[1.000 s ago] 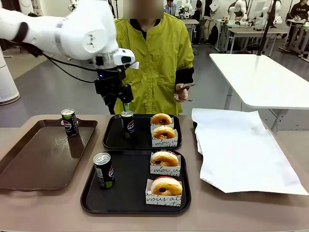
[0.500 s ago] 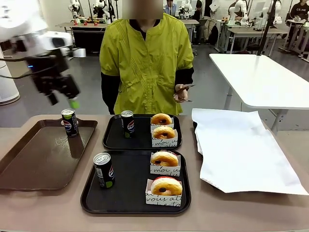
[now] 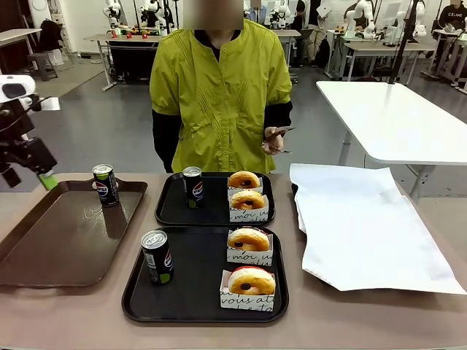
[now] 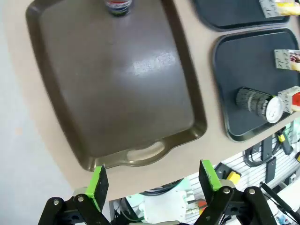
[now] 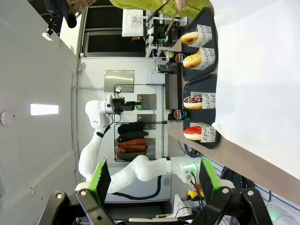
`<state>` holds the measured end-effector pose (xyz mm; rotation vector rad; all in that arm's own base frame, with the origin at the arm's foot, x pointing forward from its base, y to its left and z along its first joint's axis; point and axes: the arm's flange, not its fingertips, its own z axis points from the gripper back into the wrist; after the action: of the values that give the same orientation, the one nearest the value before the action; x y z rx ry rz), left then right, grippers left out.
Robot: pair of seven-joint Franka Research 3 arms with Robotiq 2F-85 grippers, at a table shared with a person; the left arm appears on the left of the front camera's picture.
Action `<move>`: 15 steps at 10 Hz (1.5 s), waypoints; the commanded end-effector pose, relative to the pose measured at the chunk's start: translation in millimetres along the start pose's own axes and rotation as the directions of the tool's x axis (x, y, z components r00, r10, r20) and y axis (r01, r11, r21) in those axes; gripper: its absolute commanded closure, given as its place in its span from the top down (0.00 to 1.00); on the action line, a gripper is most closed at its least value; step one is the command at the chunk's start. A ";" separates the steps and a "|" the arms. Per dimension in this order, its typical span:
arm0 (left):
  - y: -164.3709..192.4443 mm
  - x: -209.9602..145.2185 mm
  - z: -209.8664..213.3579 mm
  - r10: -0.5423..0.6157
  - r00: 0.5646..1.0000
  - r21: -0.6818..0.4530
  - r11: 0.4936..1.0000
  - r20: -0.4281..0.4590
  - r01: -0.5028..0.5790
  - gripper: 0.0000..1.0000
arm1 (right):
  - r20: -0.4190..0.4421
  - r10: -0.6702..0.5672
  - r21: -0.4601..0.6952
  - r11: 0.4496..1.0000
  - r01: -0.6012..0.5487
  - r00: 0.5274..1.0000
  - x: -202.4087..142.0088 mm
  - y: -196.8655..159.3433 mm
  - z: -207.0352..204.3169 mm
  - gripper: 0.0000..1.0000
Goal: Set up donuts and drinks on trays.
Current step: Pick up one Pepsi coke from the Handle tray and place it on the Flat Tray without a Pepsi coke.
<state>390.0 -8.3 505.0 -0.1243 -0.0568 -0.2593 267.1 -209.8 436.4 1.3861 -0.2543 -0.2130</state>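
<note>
Black trays: two near-square plastic ones sat mid-surface, the far tray [image 3: 174, 211] behind the near tray [image 3: 193, 292], almost touching; stiff, with raised rims, best lifted by a rim edge.
Far tray load: one can [image 3: 193, 186] at its left and two donuts [image 3: 244, 180] [image 3: 248, 200] at its right, one behind the other.
Near tray load: one can [image 3: 157, 256] at its left, two donuts [image 3: 249, 239] [image 3: 252, 281] at its right.
Spare can: a third can [image 3: 106, 184] stood at the middle of the far end of the longer brown tray [image 3: 51, 248], well apart from the black ones.
Can handling: judged rigid and smooth, likely slippery on the printed wall and heavy for its size if full; the best hold looked to be across the body at mid-height.
Can axis: all three upright, long axis vertical, silver tops up.
Donut handling: judged soft, light and easily crushed, icing prone to smearing; take the paper sleeve low at its sides, gently.
Donut facing: each stood on edge in its sleeve, ring face and script toward the robot's side, widest run along the tray's left-right line.
Left tool [image 4: 152, 180]: pads wide apart, holding nothing, high over the near end of the brown tray.
Right tool [image 5: 152, 178]: pads spread wide, nothing between them, far off to the side of the surface.
White paper [image 3: 365, 226]: a large sheet lay on the right of the surface.
</note>
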 end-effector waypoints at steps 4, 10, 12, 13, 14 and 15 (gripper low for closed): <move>-3.1 1.0 0.0 -0.007 1.000 -0.002 1.000 0.000 0.007 1.00 | 0.010 0.012 0.022 1.000 -0.012 1.000 0.1 0.0 -0.9 1.00; 130.4 -100.5 18.6 0.163 0.964 -0.748 0.662 0.212 0.052 1.00 | 0.010 0.012 0.022 1.000 -0.012 1.000 0.1 0.0 -0.9 1.00; 149.8 -124.9 12.6 0.208 0.945 -0.810 0.580 0.252 0.088 1.00 | 0.010 0.012 0.022 1.000 -0.012 1.000 0.1 0.0 -0.9 1.00; 155.1 -135.1 3.9 0.234 0.941 -0.828 0.556 0.243 0.076 1.00 | 0.010 0.012 0.022 1.000 -0.012 1.000 0.1 0.0 -0.9 1.00; 163.9 -140.8 -3.8 0.245 0.943 -0.844 0.532 0.226 0.065 1.00 | 0.010 0.012 0.022 1.000 -0.012 1.000 0.1 0.0 -0.9 1.00; 171.8 -140.6 -6.5 0.251 0.947 -0.851 0.524 0.200 0.041 1.00 | 0.010 0.012 0.022 1.000 -0.012 1.000 0.1 0.0 -0.9 1.00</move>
<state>291.1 185.8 472.0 -1.1564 -0.2314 -0.1191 266.8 -210.3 436.2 1.3861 -0.2550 -0.2151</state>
